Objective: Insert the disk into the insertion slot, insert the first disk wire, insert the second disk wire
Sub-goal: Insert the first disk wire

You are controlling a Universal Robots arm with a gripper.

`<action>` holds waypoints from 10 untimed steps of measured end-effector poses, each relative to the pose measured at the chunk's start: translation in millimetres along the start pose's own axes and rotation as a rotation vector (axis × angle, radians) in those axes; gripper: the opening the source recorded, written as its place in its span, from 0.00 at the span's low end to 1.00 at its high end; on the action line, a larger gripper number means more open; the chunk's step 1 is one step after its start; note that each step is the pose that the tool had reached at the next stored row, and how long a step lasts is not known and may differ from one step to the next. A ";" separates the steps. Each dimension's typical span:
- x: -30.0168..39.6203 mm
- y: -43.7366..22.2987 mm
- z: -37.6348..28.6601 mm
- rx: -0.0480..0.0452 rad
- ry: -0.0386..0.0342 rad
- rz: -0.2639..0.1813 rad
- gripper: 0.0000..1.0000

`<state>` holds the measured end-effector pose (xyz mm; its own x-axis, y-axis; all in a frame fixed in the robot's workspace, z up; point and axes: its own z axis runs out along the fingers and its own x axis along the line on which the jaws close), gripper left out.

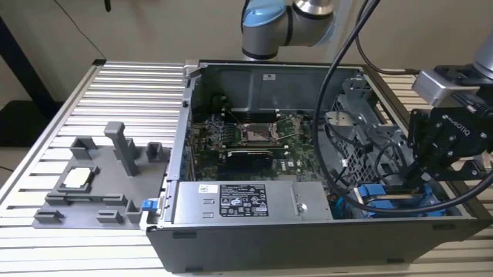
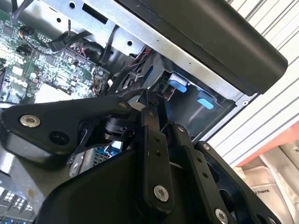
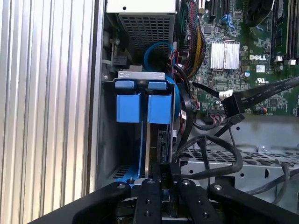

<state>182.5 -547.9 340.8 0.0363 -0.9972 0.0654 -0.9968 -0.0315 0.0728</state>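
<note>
- Grey fixture tray [image 1: 92, 184], one, on the bench [image 1: 46, 242]: well apart from the gripper [image 1: 414, 176], at the exterior view's left.
- Power supply box [image 1: 242, 202], one, inside the open computer case [image 1: 231, 248]: between the tray and the gripper and clear of both.
- Black plug [image 3: 231, 105] on a flat cable, one: it hangs loose on the motherboard side of the gripper, near the disk but joined to nothing.
- The disk [image 3: 145, 149], one, in its blue carrier: it stands on edge in the insertion slot [image 3: 106, 140], directly below the gripper. Its long axis runs straight away from the fingertips toward two blue tabs [image 3: 128, 107] at the far end, in line with the slot.
- The gripper, one, at the exterior view's right: in both wrist views its fingers are drawn together. I judge they are pinching the plug of a black disk wire at the disk's near end, with the disk already in the slot.
</note>
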 end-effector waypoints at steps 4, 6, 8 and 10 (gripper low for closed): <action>-0.1 -0.6 2.0 -0.0009 -0.0012 0.010 0.19; 0.0 -0.8 3.1 -0.0015 -0.0020 0.018 0.19; 0.4 -0.9 5.0 -0.0023 -0.0025 0.027 0.19; 1.2 -1.1 6.9 -0.0031 -0.0024 0.035 0.19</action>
<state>183.1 -549.6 333.9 0.0009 -0.9978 0.0656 -0.9973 0.0039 0.0735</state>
